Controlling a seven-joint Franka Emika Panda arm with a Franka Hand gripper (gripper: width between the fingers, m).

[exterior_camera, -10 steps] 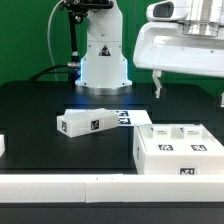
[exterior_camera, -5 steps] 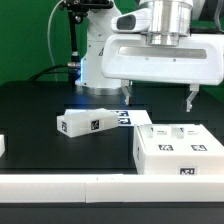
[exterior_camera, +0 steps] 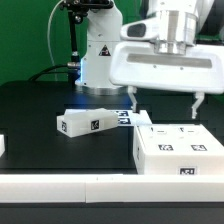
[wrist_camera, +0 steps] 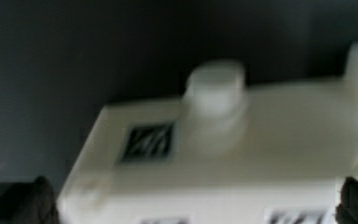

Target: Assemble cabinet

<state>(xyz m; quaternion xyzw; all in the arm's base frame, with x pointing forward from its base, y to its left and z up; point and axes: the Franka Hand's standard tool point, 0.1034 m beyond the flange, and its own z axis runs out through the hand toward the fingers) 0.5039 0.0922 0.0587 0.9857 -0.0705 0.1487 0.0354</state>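
Jaws, spread wide, have swung across and dropped to hover just above the cabinet (exterior_camera: 176, 150), not touching; a grasp on it looks next.

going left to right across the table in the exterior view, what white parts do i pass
white piece cut off at the edge -> tagged white block -> cabinet box
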